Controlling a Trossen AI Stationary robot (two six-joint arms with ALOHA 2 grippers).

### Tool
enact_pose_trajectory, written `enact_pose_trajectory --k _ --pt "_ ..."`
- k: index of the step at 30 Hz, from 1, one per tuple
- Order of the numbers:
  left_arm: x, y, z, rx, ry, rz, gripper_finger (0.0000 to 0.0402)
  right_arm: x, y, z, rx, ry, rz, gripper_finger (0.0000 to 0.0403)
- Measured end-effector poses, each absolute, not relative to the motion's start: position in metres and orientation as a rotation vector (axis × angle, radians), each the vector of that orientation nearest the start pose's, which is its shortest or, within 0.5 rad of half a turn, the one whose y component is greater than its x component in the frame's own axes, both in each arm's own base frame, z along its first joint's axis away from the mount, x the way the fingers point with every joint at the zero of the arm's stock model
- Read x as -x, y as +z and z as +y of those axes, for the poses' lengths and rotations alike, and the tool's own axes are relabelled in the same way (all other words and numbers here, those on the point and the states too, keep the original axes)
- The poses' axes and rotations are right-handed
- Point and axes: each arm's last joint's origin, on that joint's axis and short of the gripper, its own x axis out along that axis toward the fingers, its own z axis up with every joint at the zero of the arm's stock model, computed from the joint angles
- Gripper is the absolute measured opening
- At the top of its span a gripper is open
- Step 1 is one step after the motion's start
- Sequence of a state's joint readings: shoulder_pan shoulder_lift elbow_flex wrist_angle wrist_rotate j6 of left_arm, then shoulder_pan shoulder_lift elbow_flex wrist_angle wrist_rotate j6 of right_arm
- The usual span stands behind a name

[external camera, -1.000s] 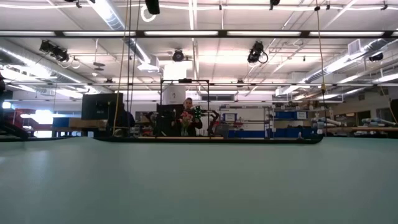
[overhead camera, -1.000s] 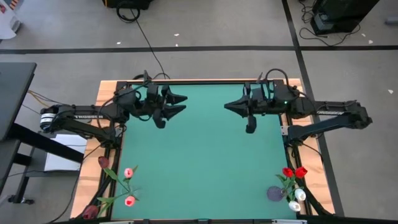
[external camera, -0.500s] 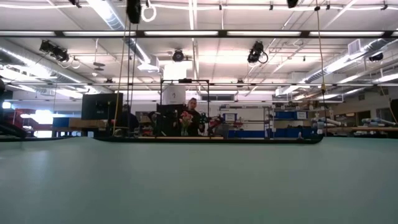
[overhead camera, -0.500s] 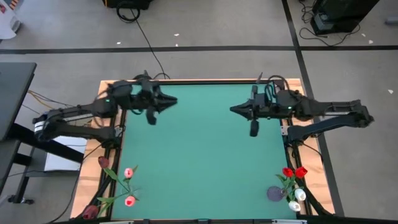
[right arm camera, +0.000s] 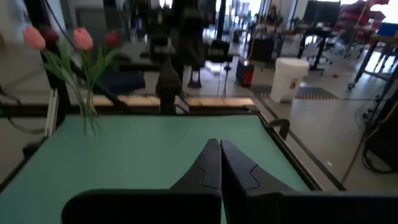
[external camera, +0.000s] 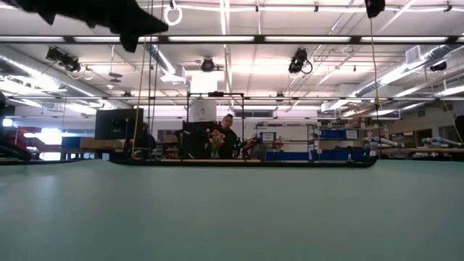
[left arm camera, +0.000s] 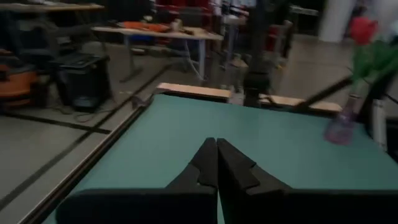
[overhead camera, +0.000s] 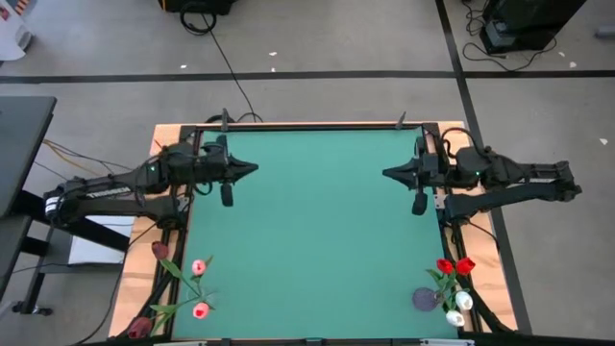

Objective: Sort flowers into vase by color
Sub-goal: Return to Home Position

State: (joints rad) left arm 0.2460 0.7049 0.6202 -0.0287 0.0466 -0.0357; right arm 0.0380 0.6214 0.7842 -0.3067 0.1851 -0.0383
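Pink flowers (overhead camera: 198, 267) and dark red ones (overhead camera: 159, 251) stand together at the table's near left corner; in the right wrist view their stems (right arm camera: 81, 74) go down into a clear vase (right arm camera: 91, 122). Red flowers (overhead camera: 454, 265) and white ones (overhead camera: 461, 302) stand at the near right corner by a purplish vase (overhead camera: 424, 299), which the left wrist view also shows (left arm camera: 341, 127). My left gripper (overhead camera: 253, 169) hovers shut over the table's far left part, my right gripper (overhead camera: 387, 174) shut over the far right part. Both hold nothing, their fingertips closed together (left arm camera: 217, 155) (right arm camera: 220, 155).
The green table top (overhead camera: 307, 240) lies bare between the two flower groups. A wooden rim (overhead camera: 288, 125) borders it. Beyond the far edge in the low view a person (external camera: 226, 138) stands by more flowers in the room.
My left gripper has shut and drawn back toward the table's left edge. My right gripper, shut all the while, has drawn back toward the right edge. The flowers have stayed where they were.
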Motion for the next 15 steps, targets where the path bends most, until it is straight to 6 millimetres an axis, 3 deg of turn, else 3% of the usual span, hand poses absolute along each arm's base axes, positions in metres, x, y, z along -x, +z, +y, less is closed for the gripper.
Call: enact_pose_trajectory --k 4,8,15 --pt "-0.15 0.275 0.035 0.078 0.211 0.046 0.0001 -0.129 0.316 0.0 0.018 -0.131 0.043 0.0" --pt "-0.137 0.248 0.031 0.123 0.206 0.043 0.0001 -0.128 0.285 0.0 -0.018 -0.126 0.064 0.0" --pt "-0.118 0.232 0.027 0.108 0.199 -0.014 0.0001 -0.134 0.253 -0.001 -0.017 -0.168 0.042 0.0"
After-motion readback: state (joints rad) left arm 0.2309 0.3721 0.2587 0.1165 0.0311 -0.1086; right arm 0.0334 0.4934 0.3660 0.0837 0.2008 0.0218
